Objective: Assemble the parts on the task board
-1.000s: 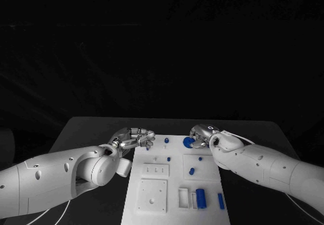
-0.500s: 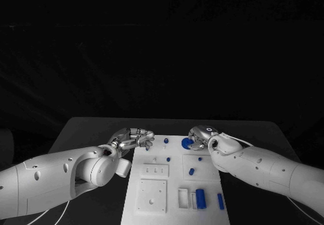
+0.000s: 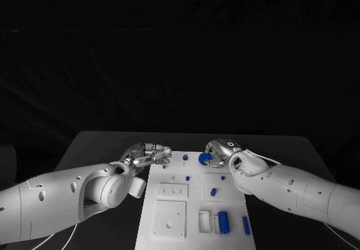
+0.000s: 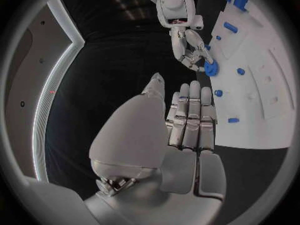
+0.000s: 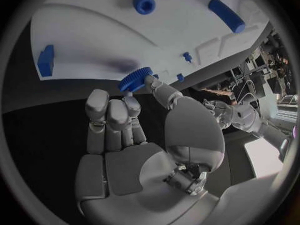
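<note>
The white task board [image 3: 196, 200] lies lengthwise in the middle of the table. My right hand [image 3: 218, 150] is at the board's far end and pinches a blue gear [image 3: 207, 158] between thumb and fingertips, low over the board; the right wrist view shows the gear [image 5: 133, 79] at the board's edge [image 5: 112, 30]. My left hand [image 3: 149, 154] hovers by the board's far left corner with its fingers [image 4: 190, 116] held out side by side and nothing in them. From the left wrist I see the right hand [image 4: 186, 44] with the gear [image 4: 210, 67].
Several blue parts stand on the board: a peg [image 3: 185, 156], small studs [image 3: 212, 190], a cylinder [image 3: 222, 217] and a bar [image 3: 245, 224] near the front. A white square plate [image 3: 169, 217] is at the front left. Black table [image 3: 105, 143] surrounds the board.
My right hand has shifted slightly to the left along the board's far end, taking the blue gear with it. The left hand has barely moved.
</note>
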You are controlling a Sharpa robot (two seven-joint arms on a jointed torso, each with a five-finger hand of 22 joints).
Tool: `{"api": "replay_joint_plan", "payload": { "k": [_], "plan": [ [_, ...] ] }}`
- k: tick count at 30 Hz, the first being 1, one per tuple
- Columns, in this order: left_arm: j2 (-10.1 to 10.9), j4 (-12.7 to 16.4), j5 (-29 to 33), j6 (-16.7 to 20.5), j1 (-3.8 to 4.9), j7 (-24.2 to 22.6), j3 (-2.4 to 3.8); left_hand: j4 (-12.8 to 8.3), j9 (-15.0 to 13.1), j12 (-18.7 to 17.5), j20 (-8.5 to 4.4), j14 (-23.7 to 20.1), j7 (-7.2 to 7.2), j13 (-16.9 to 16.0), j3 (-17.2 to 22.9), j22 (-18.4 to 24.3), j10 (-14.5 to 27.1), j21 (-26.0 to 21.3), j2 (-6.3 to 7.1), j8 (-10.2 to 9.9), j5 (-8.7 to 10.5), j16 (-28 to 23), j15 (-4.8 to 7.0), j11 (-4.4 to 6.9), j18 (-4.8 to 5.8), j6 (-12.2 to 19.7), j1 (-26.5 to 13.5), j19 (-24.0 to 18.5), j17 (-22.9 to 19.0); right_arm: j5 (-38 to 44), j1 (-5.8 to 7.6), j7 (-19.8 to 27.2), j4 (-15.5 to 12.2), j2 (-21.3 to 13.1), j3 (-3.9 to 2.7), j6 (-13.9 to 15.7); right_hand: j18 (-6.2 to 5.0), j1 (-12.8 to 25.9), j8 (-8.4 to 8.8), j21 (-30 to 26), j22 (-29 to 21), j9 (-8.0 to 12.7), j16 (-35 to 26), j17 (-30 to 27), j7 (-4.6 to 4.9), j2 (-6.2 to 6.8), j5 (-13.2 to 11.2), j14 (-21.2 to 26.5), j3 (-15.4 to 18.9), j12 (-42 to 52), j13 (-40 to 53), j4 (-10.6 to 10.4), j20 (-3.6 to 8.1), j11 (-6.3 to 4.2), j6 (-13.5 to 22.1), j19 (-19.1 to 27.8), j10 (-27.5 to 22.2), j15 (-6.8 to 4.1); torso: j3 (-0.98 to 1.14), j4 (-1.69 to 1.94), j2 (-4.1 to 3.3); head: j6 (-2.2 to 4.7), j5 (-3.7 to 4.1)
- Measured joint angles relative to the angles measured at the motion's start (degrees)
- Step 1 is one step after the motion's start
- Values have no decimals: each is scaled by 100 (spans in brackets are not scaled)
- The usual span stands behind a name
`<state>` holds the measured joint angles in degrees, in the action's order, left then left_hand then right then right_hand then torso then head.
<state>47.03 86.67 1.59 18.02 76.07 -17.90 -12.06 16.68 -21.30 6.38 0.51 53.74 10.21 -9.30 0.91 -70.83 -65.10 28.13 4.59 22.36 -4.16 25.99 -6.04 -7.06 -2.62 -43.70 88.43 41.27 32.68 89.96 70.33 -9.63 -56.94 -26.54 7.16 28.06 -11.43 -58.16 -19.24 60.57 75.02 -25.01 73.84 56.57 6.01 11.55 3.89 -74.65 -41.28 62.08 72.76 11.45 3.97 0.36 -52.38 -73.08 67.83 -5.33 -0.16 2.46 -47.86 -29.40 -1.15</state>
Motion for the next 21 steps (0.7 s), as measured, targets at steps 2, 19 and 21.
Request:
{"api": "replay_joint_plan", "payload": {
  "k": [2, 19, 21],
  "plan": [
    [6, 1, -2, 0, 0, 0, 0, 0, 0, 0, 0, 0, 0, 0, 0, 0, 0, 0, 0, 0, 0, 0, 0, 0, 0, 0, 0, 0, 0, 25, 11, -11, -52, 0, 0, 41, -1, 0, 0, 0, 0, -3, 0, 0, -1, 0, -17, -19, -16, 1, 0, -16, -8, -5, -1, -9, 29, -18, -1, 0, 0, 5, -1],
    [22, 7, -19, 1, -1, -2, -1, 0, -5, 0, 0, 0, 0, 0, 0, 0, 0, 0, 0, -22, 0, -23, 0, 0, 0, 0, 0, 0, 4, 167, 17, -42, -387, 210, 1, 192, 1, -23, 1, 0, 0, -12, 0, 6, 6, 23, -17, -30, -31, 2, -5, -31, 24, 4, -22, -20, 38, -7, -8, 15, -3, 17, -36],
    [19, 5, -21, 1, 0, -2, 0, 0, -5, 0, 0, 0, 0, -2, 0, -1, 0, 0, 0, -22, 0, -23, 0, 0, 0, 0, 0, 0, 4, 172, 15, -42, -363, 264, 1, 196, 1, -23, 1, 0, 0, -11, 0, 9, 7, 23, -17, -30, -42, 2, -6, -42, 24, 3, -22, -20, 38, -8, -8, 18, -3, 16, -37]
  ]
}}
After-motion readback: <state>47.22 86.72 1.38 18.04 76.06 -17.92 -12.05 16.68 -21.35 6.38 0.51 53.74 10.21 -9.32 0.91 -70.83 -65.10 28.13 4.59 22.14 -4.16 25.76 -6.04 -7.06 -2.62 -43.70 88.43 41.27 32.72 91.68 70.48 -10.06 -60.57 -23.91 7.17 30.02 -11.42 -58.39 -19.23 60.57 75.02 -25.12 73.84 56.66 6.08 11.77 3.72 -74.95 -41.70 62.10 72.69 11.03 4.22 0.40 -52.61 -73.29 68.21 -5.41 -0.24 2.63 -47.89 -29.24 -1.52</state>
